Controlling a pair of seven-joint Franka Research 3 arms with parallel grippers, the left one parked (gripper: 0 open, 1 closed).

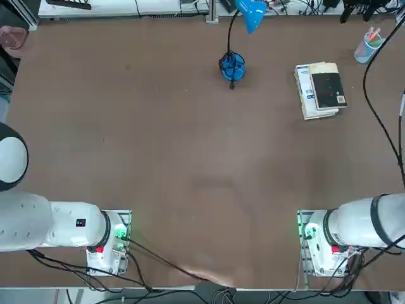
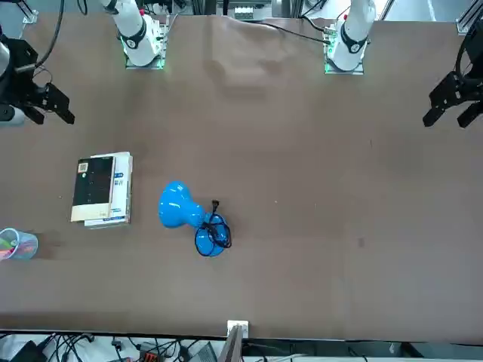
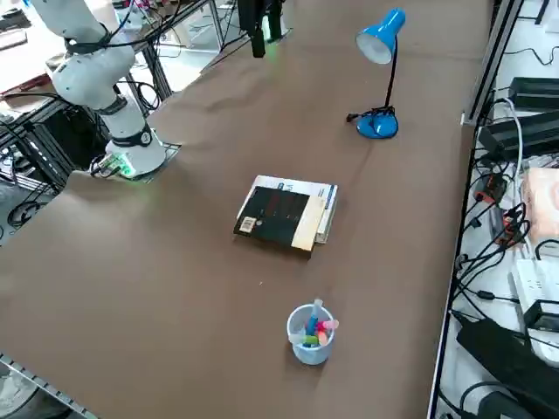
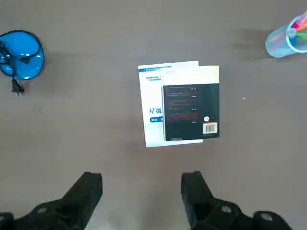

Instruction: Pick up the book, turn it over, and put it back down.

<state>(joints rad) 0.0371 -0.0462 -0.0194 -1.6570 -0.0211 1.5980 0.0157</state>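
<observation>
Even, bright overhead light; soft shadows, sharp focus throughout.

A blue desk lamp (image 1: 233, 63) stands on the brown counter (image 1: 158, 145); a white book (image 4: 156, 108) lies nearby, and a clear cup of markers (image 3: 310, 333) sits well apart.

Matt brown table (image 1: 190, 158); black book (image 4: 191, 112) cover slightly glossy; translucent plastic cup (image 3: 310, 336).
</observation>
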